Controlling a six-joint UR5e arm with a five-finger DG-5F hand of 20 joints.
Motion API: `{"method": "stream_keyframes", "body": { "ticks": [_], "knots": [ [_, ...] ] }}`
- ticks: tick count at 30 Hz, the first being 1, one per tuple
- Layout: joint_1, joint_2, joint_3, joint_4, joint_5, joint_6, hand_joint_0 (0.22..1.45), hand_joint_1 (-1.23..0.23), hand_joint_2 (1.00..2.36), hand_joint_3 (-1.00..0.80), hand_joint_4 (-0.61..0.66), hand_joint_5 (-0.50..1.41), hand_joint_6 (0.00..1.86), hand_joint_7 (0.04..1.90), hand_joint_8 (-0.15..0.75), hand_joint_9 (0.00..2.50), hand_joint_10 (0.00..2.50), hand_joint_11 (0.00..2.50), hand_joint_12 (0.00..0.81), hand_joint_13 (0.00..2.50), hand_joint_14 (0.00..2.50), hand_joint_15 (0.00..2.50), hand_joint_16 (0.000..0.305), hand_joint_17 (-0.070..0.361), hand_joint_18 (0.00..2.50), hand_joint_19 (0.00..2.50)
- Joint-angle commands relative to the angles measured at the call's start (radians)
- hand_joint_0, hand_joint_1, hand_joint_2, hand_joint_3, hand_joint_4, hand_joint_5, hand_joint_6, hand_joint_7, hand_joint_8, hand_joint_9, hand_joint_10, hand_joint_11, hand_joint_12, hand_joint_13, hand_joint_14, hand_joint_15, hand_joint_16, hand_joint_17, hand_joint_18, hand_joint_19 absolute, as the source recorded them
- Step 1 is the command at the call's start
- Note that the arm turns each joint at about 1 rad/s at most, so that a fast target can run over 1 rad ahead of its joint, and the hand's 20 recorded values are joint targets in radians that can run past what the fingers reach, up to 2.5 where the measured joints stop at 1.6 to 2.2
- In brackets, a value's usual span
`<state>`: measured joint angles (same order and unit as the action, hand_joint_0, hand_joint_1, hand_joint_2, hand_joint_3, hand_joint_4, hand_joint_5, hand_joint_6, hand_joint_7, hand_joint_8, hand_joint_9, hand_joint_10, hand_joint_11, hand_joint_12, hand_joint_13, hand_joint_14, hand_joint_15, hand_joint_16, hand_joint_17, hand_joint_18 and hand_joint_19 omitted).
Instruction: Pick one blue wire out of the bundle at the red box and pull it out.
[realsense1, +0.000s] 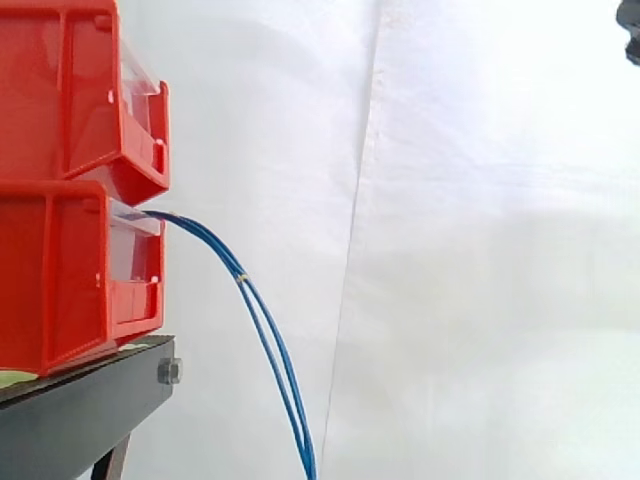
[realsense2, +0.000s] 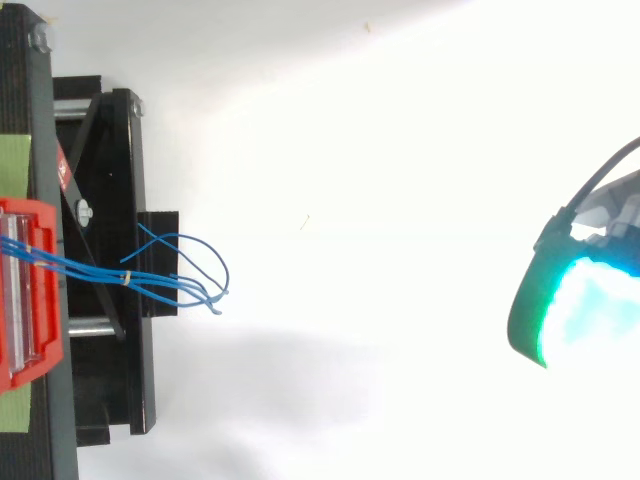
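The blue wires are seen coming out of the open front of the lower red bin, at its upper edge. This bin is set on the front edge of the black stand, and a second red bin is stacked on top of it. In the side view the bundle is led out almost level from the bin. It is then bent over in an arc and hangs steeply down and away from the stand, past its front edge, until it is cut off by the lower border. Its long axis is thus directed from the bin downward and towards the side where the arm enters.

The strands are held together by a small yellow tie a short way out from the bin. Beyond the tie they are spread apart. In the top view one strand is bowed into a loop, and the free ends are gathered just past the front edge of the stand.

The hand is found at the right edge of the top view, glowing green and cyan. It is kept well apart from the wires, with bare white curtain between them. The free ends are pointed roughly towards it. Nothing is touched by the hand; whether it is open or closed cannot be told.
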<state>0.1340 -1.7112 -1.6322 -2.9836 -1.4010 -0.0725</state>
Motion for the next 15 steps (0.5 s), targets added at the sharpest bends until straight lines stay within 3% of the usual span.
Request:
{"method": "stream_keyframes", "body": {
  "ticks": [1, 10, 15],
  "knots": [
    [0.001, -0.01, 0.0, 0.0, 0.005, -0.003, 0.49, -0.55, 1.0, -0.5, 0.25, -0.17, 0.5, 0.77, 0.247, 0.65, 0.01, 0.17, 0.365, 0.48, 0.01, 0.19, 0.057, 0.129, 0.31, 0.34],
    [0.006, -0.054, -0.002, 0.023, 0.025, -0.035, 0.49, -0.55, 1.0, -0.5, 0.25, -0.16, 0.5, 0.77, 0.251, 0.67, 0.01, 0.18, 0.366, 0.48, 0.01, 0.2, 0.058, 0.13, 0.31, 0.34],
    [0.006, -0.107, -0.002, 0.077, 0.027, -0.035, 0.49, -0.55, 1.0, -0.5, 0.26, -0.16, 0.5, 0.79, 0.251, 0.67, 0.01, 0.18, 0.366, 0.49, 0.01, 0.2, 0.058, 0.13, 0.32, 0.35]
  ]
}}
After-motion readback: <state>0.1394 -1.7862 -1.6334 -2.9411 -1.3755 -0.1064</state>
